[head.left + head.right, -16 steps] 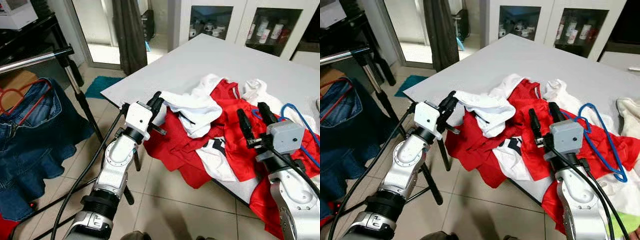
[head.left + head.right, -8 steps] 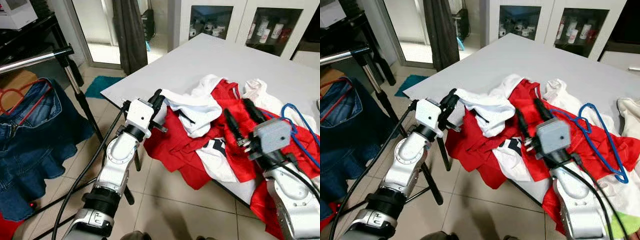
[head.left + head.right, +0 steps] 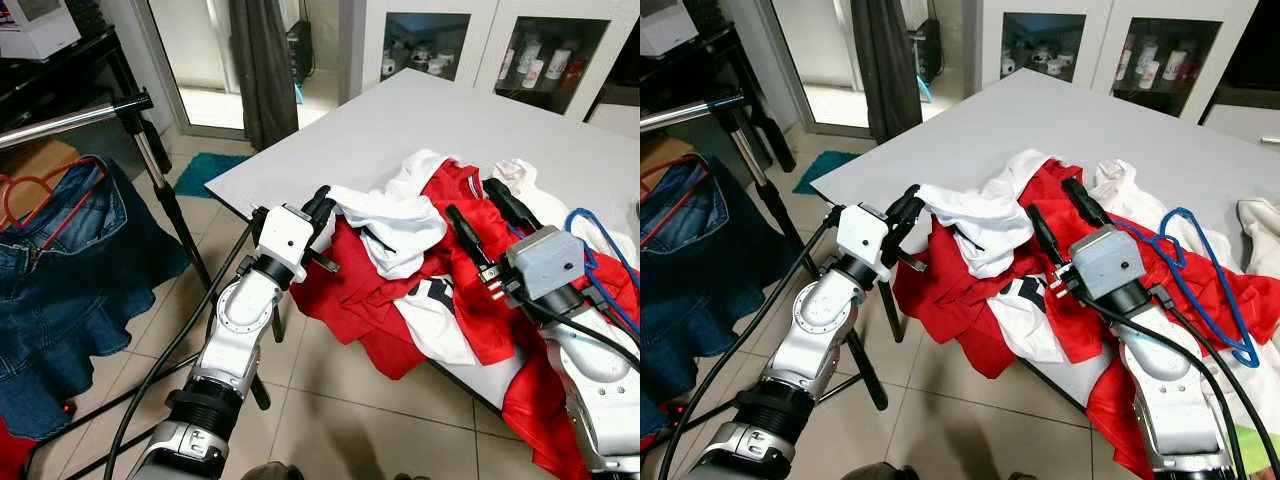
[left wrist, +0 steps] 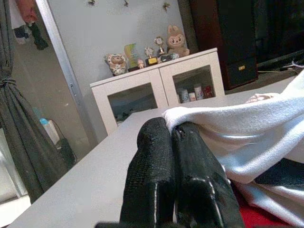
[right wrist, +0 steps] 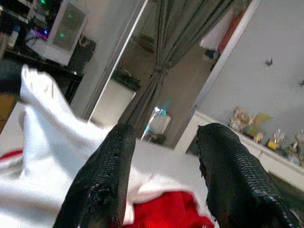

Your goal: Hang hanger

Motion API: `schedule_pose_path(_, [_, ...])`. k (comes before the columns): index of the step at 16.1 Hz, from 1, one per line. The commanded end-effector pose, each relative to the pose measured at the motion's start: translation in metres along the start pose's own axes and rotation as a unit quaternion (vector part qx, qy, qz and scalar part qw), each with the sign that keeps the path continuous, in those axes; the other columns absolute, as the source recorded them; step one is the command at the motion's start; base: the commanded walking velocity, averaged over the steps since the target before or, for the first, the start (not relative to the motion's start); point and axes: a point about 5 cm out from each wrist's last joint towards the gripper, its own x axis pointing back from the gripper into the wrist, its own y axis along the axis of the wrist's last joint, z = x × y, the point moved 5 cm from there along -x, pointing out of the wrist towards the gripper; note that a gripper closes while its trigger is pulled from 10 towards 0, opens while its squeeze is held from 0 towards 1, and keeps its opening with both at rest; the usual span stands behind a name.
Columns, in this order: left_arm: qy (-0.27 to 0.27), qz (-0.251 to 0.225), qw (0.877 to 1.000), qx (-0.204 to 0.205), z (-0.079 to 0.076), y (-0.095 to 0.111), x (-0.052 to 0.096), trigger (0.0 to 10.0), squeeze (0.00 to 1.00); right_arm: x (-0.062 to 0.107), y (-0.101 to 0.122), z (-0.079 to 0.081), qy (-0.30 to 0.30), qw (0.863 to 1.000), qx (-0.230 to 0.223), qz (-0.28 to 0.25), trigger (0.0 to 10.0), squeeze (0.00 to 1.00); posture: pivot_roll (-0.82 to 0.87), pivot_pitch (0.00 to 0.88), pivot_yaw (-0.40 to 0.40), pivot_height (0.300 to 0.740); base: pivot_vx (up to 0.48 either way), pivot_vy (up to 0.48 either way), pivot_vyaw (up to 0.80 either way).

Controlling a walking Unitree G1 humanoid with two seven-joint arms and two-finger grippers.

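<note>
The blue hanger [image 3: 1200, 270] is seen lying on the red-and-white shirts [image 3: 420, 270] on the counter [image 3: 400, 125]. The left hand [image 3: 322, 205] is clenched at the white shirt's edge; the right hand [image 3: 478, 212] is held spread above the shirts.

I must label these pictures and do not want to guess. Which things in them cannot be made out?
- Blue hanger: its far end lies behind the right arm in the right eye view, and the left eye view's right edge cuts it off.
- Bottles in the glass cabinet: too small to read.
- Left end effector: shut at the white garment, but whether cloth is pinched between the fingers is hidden.
- Red hanger: partly buried in the denim garment.
</note>
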Motion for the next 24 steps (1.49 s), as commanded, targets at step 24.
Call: schedule_pose_path(24, [0.017,-0.001,1.000,-0.015,0.015,0.000,0.002,10.0,0.00,0.010,-0.017,0.004,-0.011,0.999,-0.012,0.029,10.0,0.00,0.01,0.007,0.051,0.740,0.000,0.000,0.00])
